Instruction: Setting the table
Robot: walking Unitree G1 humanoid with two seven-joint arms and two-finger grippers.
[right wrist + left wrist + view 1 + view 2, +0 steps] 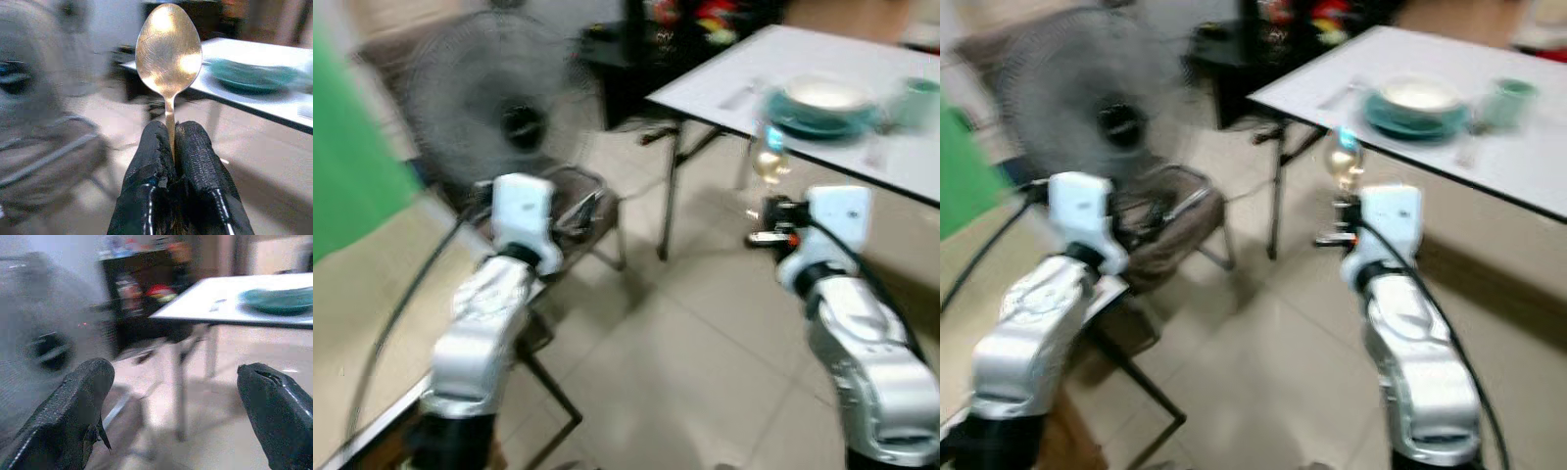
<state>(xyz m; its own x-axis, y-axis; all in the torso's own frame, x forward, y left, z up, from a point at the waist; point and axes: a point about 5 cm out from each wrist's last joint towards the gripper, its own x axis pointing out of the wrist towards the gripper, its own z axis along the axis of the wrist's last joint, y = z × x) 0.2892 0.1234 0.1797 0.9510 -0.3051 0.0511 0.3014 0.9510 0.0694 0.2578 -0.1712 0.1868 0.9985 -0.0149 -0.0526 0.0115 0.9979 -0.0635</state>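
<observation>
My right gripper (171, 139) is shut on the handle of a gold spoon (168, 51), whose bowl points up. In the head views the spoon (770, 162) stands upright before the right wrist, short of the white table (734, 78). On that table sit a teal plate with a white bowl (824, 103) and a green cup (918, 98). The left gripper (171, 401) is open with nothing between its fingers, held out in front of the fan. The views are blurred.
A large standing fan (504, 108) is at the left, with a folding chair (578, 220) below it. A dark shelf (675, 39) stands behind the table. Tiled floor (705, 333) lies between me and the table. A green panel (352, 166) is at far left.
</observation>
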